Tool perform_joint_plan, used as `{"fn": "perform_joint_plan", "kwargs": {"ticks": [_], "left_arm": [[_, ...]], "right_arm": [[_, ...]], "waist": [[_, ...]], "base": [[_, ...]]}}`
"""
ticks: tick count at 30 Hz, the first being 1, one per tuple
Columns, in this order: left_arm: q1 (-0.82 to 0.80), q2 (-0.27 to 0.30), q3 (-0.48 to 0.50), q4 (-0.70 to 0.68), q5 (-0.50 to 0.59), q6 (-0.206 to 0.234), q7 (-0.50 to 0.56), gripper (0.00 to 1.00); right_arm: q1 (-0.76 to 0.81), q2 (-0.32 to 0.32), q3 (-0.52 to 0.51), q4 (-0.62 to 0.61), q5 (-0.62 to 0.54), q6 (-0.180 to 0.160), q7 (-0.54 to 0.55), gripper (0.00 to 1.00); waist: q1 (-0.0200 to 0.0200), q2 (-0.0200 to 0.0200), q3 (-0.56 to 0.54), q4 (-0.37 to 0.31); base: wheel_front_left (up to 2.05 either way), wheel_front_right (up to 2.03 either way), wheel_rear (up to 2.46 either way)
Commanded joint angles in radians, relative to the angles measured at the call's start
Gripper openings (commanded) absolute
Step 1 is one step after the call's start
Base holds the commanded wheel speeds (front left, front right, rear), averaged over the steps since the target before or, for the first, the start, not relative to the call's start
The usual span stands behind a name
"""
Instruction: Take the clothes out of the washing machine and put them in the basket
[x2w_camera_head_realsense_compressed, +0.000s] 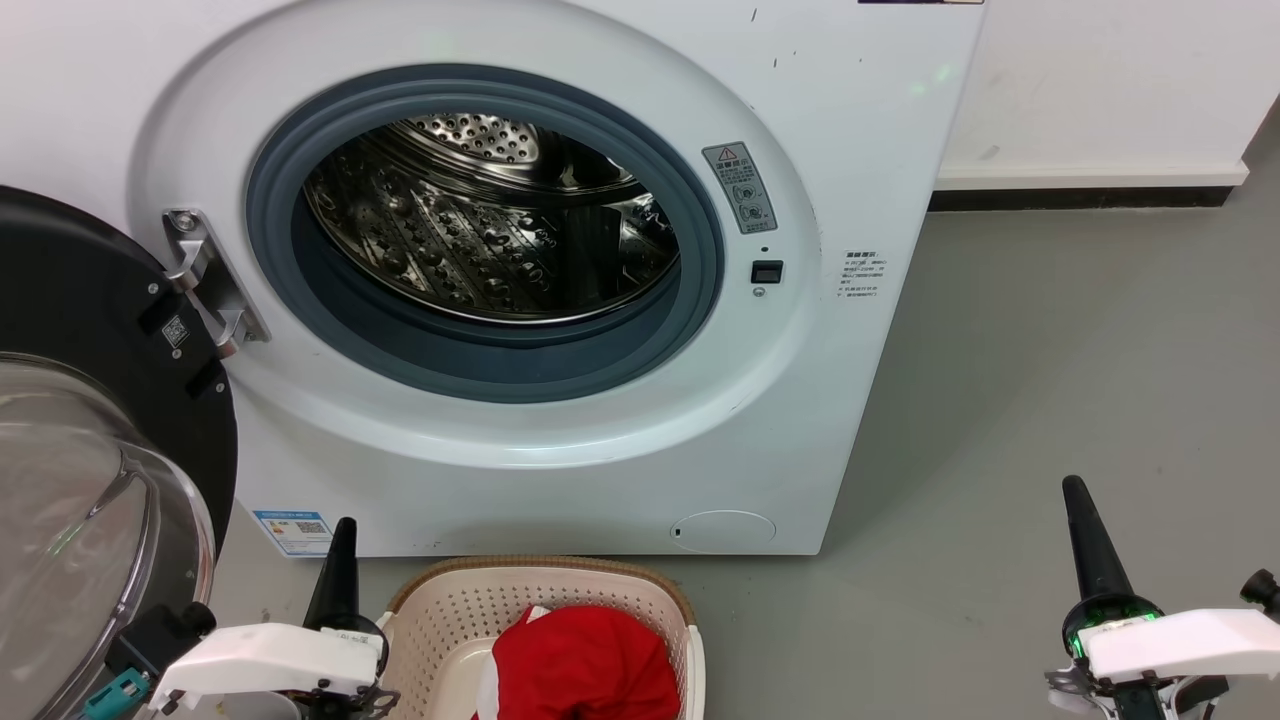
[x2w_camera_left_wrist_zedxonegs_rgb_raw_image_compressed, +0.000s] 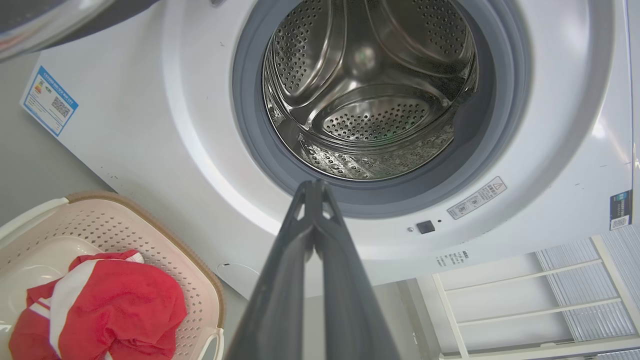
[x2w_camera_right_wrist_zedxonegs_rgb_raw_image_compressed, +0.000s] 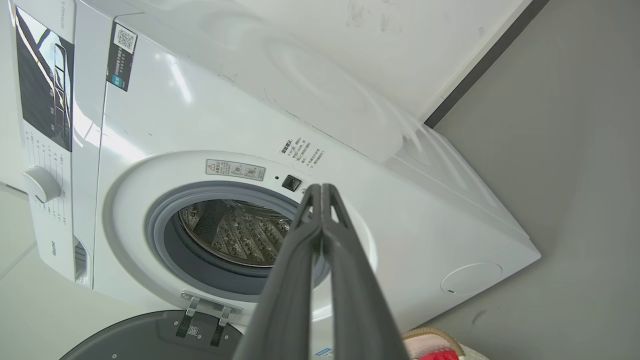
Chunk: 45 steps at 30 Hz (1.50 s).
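The basket (x2w_camera_head_realsense_compressed: 600, 585) sits on the floor (x2w_camera_head_realsense_compressed: 1050, 350) before the washing machine (x2w_camera_head_realsense_compressed: 860, 150) (door (x2w_camera_head_realsense_compressed: 90, 400) at left), clothes (x2w_camera_head_realsense_compressed: 585, 665) in it.

Right gripper (x2w_camera_right_wrist_zedxonegs_rgb_raw_image_compressed: 320, 190) pinched together before the open washing machine (x2w_camera_right_wrist_zedxonegs_rgb_raw_image_compressed: 165, 125).
Its dark fingers rise from six o'clock across the grey seal (x2w_camera_right_wrist_zedxonegs_rgb_raw_image_compressed: 160, 235). The steel drum (x2w_camera_right_wrist_zedxonegs_rgb_raw_image_compressed: 235, 232) lies at eight o'clock, the door (x2w_camera_right_wrist_zedxonegs_rgb_raw_image_compressed: 150, 335) at seven, and the basket (x2w_camera_right_wrist_zedxonegs_rgb_raw_image_compressed: 430, 336) rim with red clothes (x2w_camera_right_wrist_zedxonegs_rgb_raw_image_compressed: 440, 355) at five.

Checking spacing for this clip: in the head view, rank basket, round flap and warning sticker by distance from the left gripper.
From the left gripper:
1. basket, right beside it.
2. round flap, low on the washing machine, farther right.
3. warning sticker, higher up its front.
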Motion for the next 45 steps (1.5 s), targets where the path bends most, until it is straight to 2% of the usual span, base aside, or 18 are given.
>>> {"fn": "perform_joint_plan", "kwargs": {"ticks": [1, 13, 45], "left_arm": [[-0.023, 0.000, 0.006, -0.004, -0.034, -0.007, 0.008, 0.00], [-0.041, 0.000, 0.015, 0.013, -0.174, -0.025, 0.041, 0.00], [-0.074, 0.000, 0.034, 0.046, -0.453, -0.059, 0.108, 0.00]], "right_arm": [[-0.030, -0.007, -0.004, -0.001, 0.036, 0.000, 0.009, 0.00], [-0.051, -0.006, -0.012, 0.029, 0.172, 0.000, 0.043, 0.00], [-0.092, 0.000, -0.034, 0.090, 0.438, 0.000, 0.115, 0.00]], "waist": [[0.0000, 0.0000, 0.000, 0.001], [0.0000, 0.0000, 0.000, 0.004], [0.0000, 0.0000, 0.000, 0.012]], "base": [[0.00, 0.00, 0.00], [0.00, 0.00, 0.00], [0.00, 0.00, 0.00]]}}
